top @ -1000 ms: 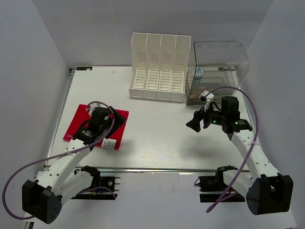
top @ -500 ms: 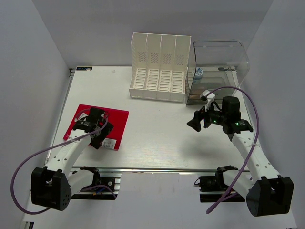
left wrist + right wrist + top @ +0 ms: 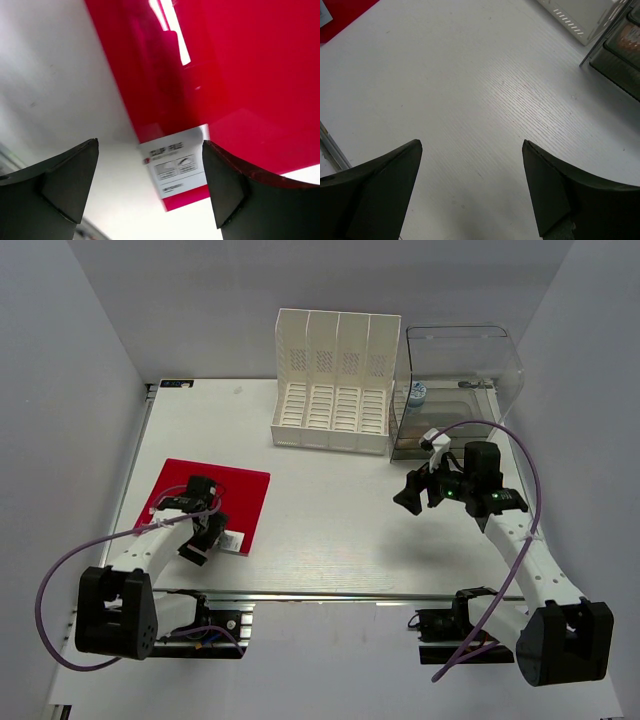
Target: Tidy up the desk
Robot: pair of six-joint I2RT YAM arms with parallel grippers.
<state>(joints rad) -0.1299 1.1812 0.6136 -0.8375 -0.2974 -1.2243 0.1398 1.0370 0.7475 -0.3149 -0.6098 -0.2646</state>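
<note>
The white desk [image 3: 330, 530] has a silvery rail [image 3: 330, 595] along its near edge. A red folder [image 3: 240, 488] with a white label [image 3: 229, 541] lies flat at the desk's left. My left gripper [image 3: 200, 538] hangs open over the folder's near corner. In the left wrist view the folder [image 3: 240, 75] and its label [image 3: 175, 167] lie below the gripper [image 3: 150, 145], with nothing held. My right gripper [image 3: 410, 498] hovers open over bare desk at the right. The right wrist view shows mostly desk surface [image 3: 470, 100] beyond that gripper [image 3: 471, 143].
A white slotted file organizer [image 3: 335, 385] stands at the back centre. To its right is a clear plastic box [image 3: 460, 380] with small items inside. Grey walls close in the left, right and back. The organizer's corner [image 3: 580, 15] and the box [image 3: 620, 50] show in the right wrist view.
My left arm has drawn back toward the near edge, taking its open gripper from the folder's middle to its near corner. The right arm has barely moved.
</note>
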